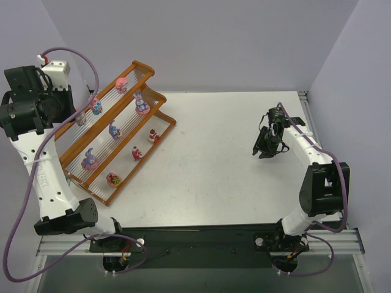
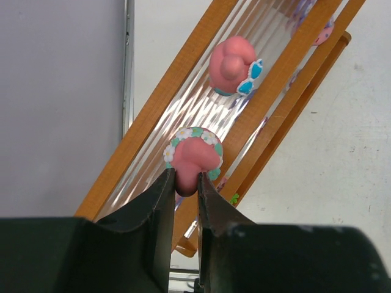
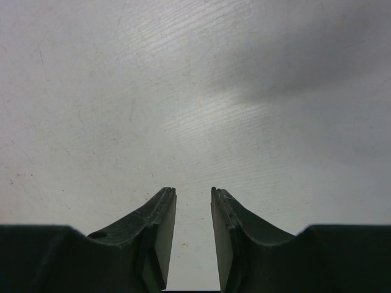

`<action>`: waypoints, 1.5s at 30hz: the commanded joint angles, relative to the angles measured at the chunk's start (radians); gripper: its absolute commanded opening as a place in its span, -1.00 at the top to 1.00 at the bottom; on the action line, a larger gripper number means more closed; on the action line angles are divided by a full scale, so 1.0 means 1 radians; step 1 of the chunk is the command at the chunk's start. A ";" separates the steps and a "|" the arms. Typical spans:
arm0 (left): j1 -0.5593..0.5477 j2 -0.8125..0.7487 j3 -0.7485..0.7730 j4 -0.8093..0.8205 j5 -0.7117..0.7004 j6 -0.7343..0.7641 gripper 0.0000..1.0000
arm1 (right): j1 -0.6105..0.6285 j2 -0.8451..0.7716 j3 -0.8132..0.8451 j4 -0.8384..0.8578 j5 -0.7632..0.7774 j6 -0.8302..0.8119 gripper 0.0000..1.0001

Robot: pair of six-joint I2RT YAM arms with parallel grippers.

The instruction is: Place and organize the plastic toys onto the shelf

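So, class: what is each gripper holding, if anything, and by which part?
The left gripper pinches the flower-ringed toy by its protruding pink end. The right gripper holds nothing.

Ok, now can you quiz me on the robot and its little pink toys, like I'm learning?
1. True or false: the right jaws hold a toy.
2. The left jaws grip the flower-ringed pink toy. At which tier of the shelf is it? A top, B middle, C bottom.
3. How many toys stand on the bottom tier?
Key: 1 false, they are empty above the bare table; 2 A; 3 three.
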 commanded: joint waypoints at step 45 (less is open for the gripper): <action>0.170 -0.079 -0.174 0.026 0.123 0.134 0.54 | 0.043 0.042 0.016 -0.079 0.058 -0.028 0.41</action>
